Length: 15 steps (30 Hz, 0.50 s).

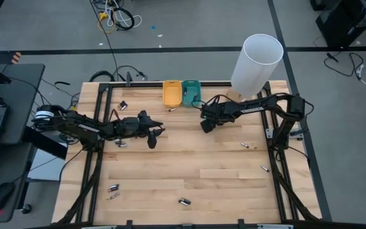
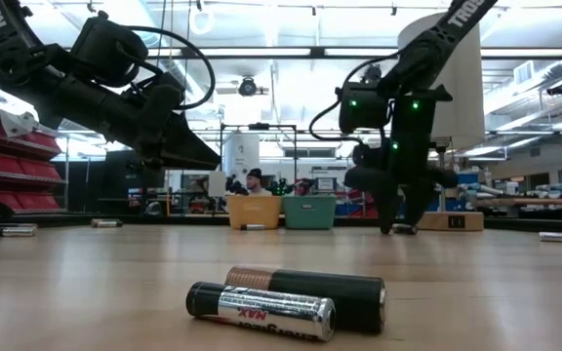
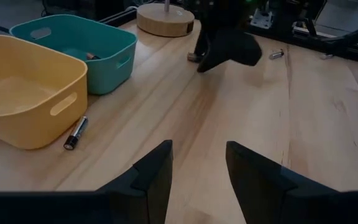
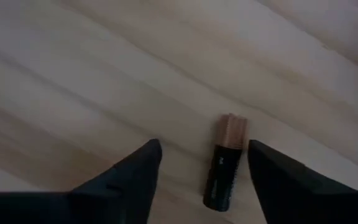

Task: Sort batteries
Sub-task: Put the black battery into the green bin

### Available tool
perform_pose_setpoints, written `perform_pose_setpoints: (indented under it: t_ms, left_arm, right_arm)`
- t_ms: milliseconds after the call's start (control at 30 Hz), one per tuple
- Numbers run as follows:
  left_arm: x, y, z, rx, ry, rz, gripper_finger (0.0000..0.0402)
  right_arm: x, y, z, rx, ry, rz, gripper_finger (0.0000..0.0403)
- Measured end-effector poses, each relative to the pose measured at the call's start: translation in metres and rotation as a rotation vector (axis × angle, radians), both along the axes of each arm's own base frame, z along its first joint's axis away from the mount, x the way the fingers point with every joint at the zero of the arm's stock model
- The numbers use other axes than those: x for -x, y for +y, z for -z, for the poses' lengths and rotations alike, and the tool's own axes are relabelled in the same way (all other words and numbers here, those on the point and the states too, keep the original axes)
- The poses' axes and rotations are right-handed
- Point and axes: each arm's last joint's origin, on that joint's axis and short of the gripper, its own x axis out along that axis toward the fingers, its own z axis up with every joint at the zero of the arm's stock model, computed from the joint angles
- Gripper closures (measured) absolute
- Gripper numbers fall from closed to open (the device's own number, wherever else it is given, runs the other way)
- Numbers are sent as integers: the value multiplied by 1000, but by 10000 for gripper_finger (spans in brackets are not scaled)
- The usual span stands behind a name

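Batteries [image 1: 183, 201] scattered on wooden table [image 1: 196, 159], one copper-tipped, dark [image 4: 224, 163] between spread right gripper [image 4: 204, 163] fingers, yellow tray [image 1: 172, 93], teal tray [image 1: 190, 93] nearby, left gripper [image 3: 197, 165] spread.

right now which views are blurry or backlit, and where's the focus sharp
Right wrist view: soft throughout, the black copper-tipped battery lying on the pale wooden table between the right gripper fingers is smeared. Low view: bright ceiling lights silhouette both arms, while the two cylindrical batteries up front are sharp. Left wrist view: the yellow plastic tray is crisp.
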Motion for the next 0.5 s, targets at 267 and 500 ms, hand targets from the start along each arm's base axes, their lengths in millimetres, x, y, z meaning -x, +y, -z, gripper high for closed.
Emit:
perform_pose_setpoints:
  t_ms: [267, 500]
  left_arm:
    - [0, 0, -1, -5, -14, -1, 237]
    - [0, 0, -1, 3, -16, -3, 237]
  right_arm:
    - [-2, 13, 1, -6, 22, -141, 373]
    - [-27, 19, -30, 14, -47, -267, 373]
